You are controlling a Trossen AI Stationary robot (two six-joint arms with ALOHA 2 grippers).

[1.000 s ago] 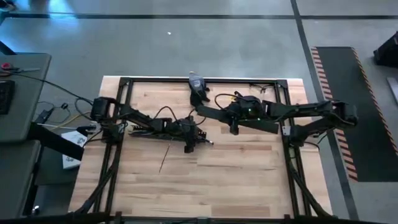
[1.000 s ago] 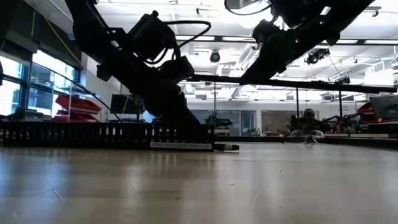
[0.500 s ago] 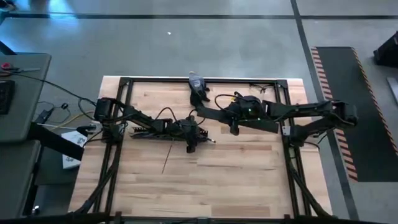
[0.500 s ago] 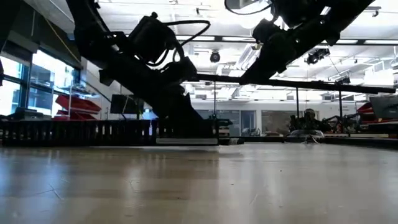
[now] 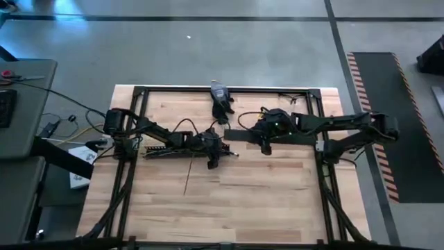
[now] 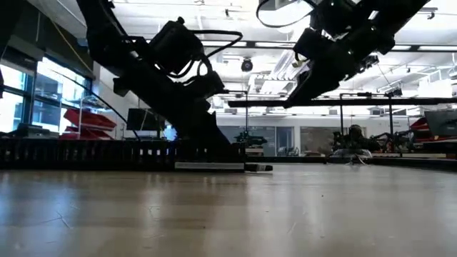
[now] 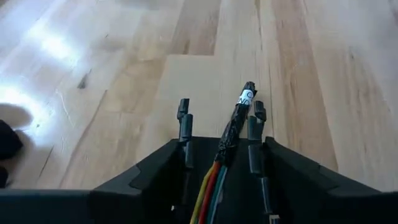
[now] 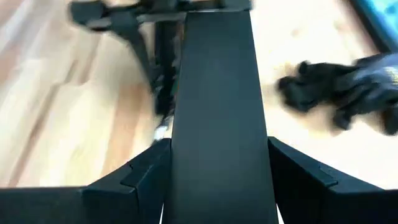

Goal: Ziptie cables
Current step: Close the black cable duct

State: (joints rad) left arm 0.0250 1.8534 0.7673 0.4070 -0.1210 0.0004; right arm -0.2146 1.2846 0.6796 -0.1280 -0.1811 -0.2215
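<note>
I am working at a pale wooden surface (image 5: 229, 201) with both arms. My left fingers (image 7: 219, 124) are reaching out low over the wood near the middle of the surface, and they are spread a little, with the cables (image 7: 231, 140) running out between them: a thin bundle with orange, red and green strands near my wrist, wrapped dark further out and ending in a small white tag. From the wrist view I cannot tell whether either finger is actually pressing the bundle. From above, my left fingers (image 5: 220, 147) are sitting at the end of a long black comb-edged duct (image 5: 163, 147) that is lying along the surface. In the level view the duct (image 6: 86, 153) is showing as a row of black teeth standing on the wood. My right fingers (image 8: 211, 155) are pinching a flat black strip (image 8: 214, 87), which is filling the gap between them and sticking out ahead. From above, that strip (image 5: 239, 135) is pointing toward my left arm, held above the surface. A dark glove (image 5: 223, 105) is lying near the far edge, and a thin dark strip (image 5: 187, 182) is lying alone on the wood.
</note>
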